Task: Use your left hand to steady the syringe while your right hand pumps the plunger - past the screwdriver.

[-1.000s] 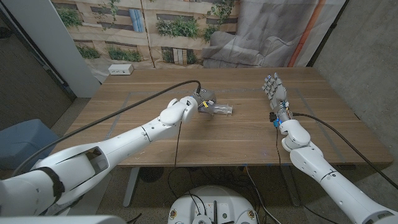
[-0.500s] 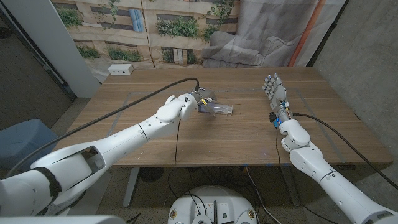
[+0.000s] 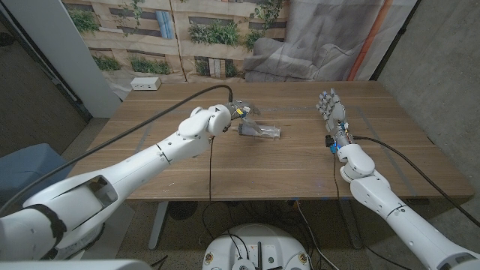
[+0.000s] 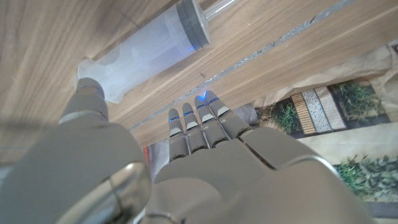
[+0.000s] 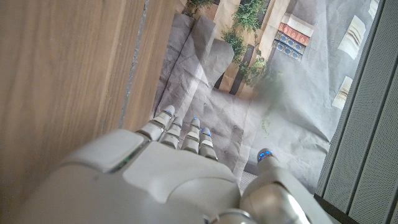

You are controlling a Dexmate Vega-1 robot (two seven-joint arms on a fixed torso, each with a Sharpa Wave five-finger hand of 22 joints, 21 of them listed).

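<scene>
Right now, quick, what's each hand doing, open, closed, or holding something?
Left hand: open, holding nothing; the clear plastic syringe lies on the table beside it.
Right hand: open, fingers straight, holding nothing.

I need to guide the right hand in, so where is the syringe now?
In the head view the syringe lies on the table near its middle, by the left hand, well apart from the right hand.

Soft, even light covers the bench [image 3: 285, 161] in the head view, with faint shadows and no glare; the picture is sharp. In both wrist views the near robot hand is blurred, and a smudge hazes the right one.
</scene>
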